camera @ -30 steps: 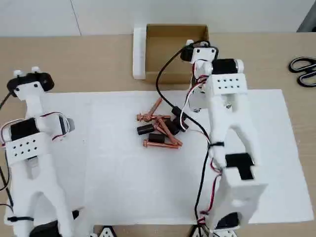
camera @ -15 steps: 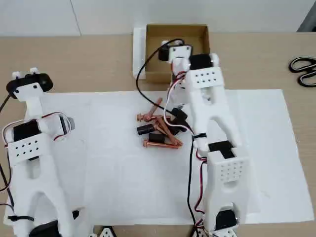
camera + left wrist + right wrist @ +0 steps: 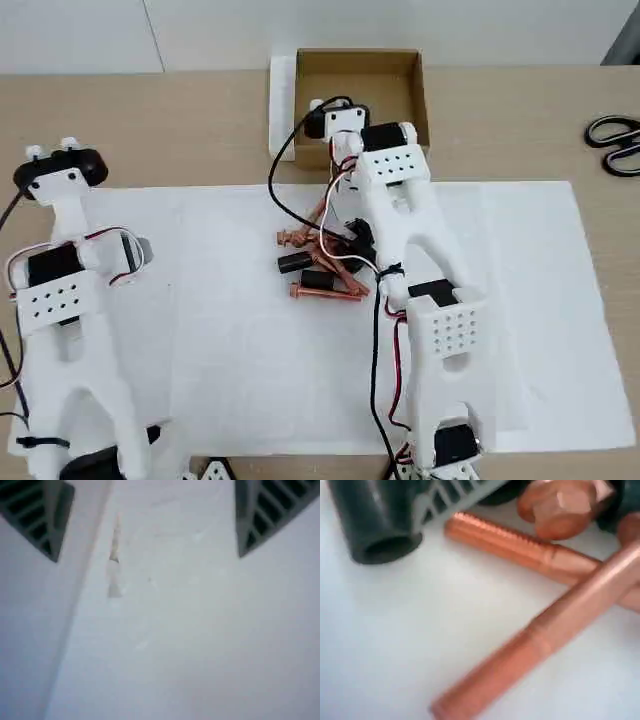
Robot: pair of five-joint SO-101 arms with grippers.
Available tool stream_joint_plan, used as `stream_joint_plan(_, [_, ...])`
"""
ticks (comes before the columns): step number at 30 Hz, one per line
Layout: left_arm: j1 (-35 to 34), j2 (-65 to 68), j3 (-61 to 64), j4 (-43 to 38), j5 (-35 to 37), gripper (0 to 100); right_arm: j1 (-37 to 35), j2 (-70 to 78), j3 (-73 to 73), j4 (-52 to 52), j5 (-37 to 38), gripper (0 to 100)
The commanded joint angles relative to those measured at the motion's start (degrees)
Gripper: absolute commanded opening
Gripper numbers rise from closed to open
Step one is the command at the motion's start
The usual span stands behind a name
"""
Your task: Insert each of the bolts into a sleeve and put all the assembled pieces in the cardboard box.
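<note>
High view looks down on a shallow brown cardboard box [image 3: 421,95] at the far side of a pale wooden table [image 3: 150,120], with a white foam block [image 3: 282,105] touching its wall on the left arm's side. A large white paper sheet [image 3: 230,350] has its far edge just short of the box's near wall. On the sheet, near that wall, copper-coloured threaded bolts [image 3: 325,292] and short black tubular sleeves [image 3: 293,262] lie in one crossed, touching heap, all outside the box.

Right arm [image 3: 400,200] stretches over the heap toward the box, and its right claw [image 3: 340,175] is down at the heap; I cannot tell whether it is open or closed. Its wrist view shows bolts crossing beside a sleeve.

Left claw [image 3: 149,555] stands well apart from the box, spread wide and holding nothing over the sheet. A broad stretch of sheet separates it from the heap.

Black-handled scissors [image 3: 615,140] lie well apart from the box, at the table's edge.
</note>
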Motion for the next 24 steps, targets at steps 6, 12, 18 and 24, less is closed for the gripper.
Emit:
stream_joint_plan(6, [0.4, -0.3, -0.2, -1.1, 0.4, 22, -0.7, 2.8, -2.9, -0.7, 2.7, 17.2])
stream_joint_plan(12, [0.4, -0.3, 1.6, -3.3, 0.4, 22, -0.7, 5.3, -2.9, -0.7, 2.7, 16.9])
stream_joint_plan(18, [0.4, -0.3, 4.5, -5.6, 0.4, 22, -0.4, 5.6, -2.9, -0.5, 2.7, 16.5])
stream_joint_plan(24, [0.4, -0.6, 4.3, -5.5, 0.4, 22, 0.3, 5.4, -2.9, -0.3, 2.7, 4.3])
